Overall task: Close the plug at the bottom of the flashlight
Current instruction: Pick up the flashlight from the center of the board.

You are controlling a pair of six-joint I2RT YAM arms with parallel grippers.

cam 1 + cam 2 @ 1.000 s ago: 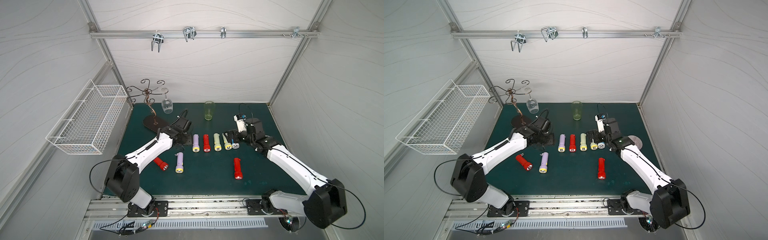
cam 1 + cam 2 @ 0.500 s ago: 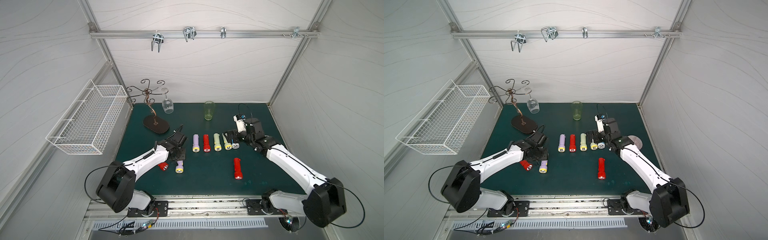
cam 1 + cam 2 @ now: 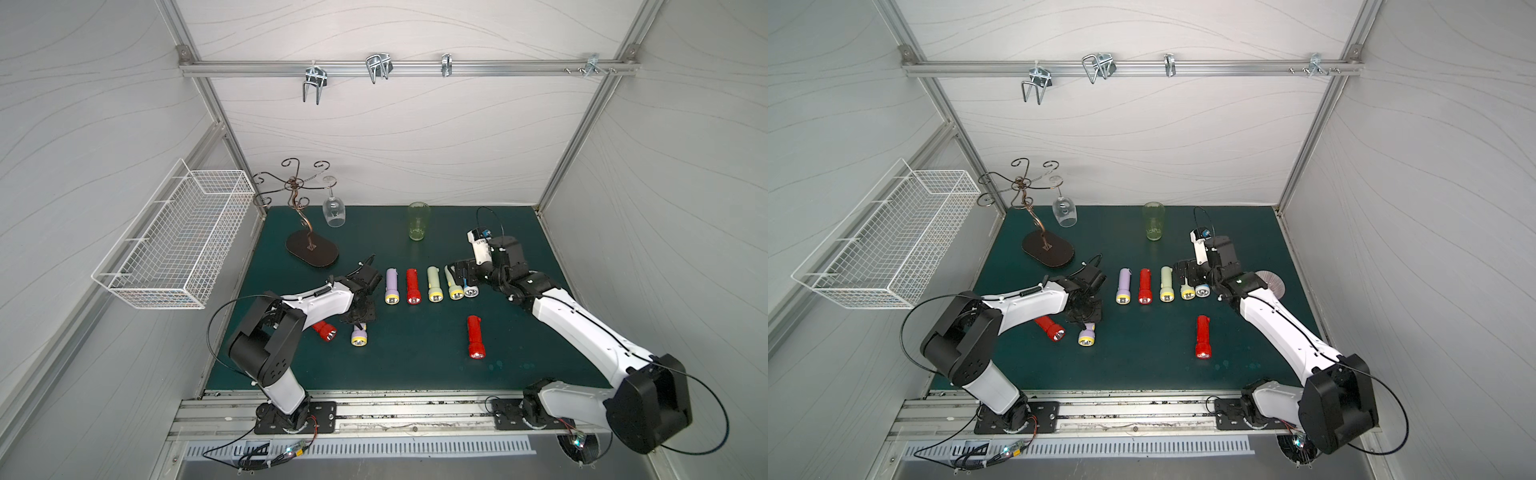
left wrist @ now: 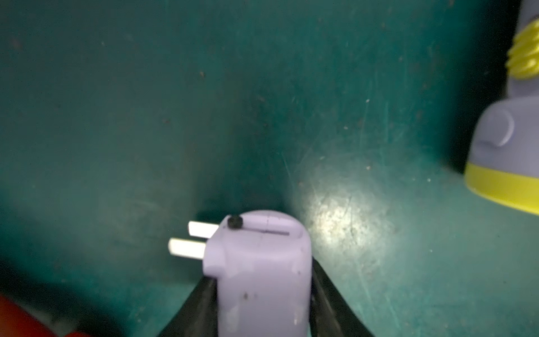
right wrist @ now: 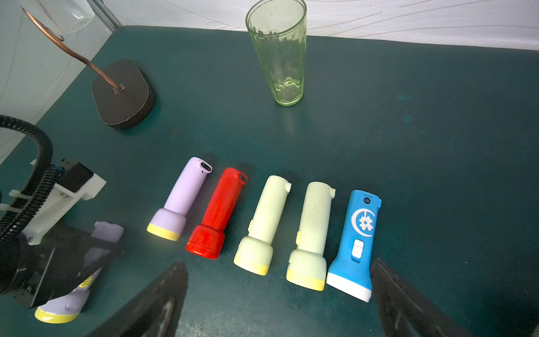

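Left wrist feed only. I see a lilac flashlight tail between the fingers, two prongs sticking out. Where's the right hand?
Observer: The right hand is open and empty. It hangs above the right end of a row of five flashlights, by the blue flashlight.
Operator: Red blur in my frame's corner?
Observer: That's a red flashlight lying on the mat beside the lilac flashlight, partly under the left arm.
Operator: Any others loose?
Observer: Yes, a lone red flashlight lies by itself, nearer the front edge than the row.
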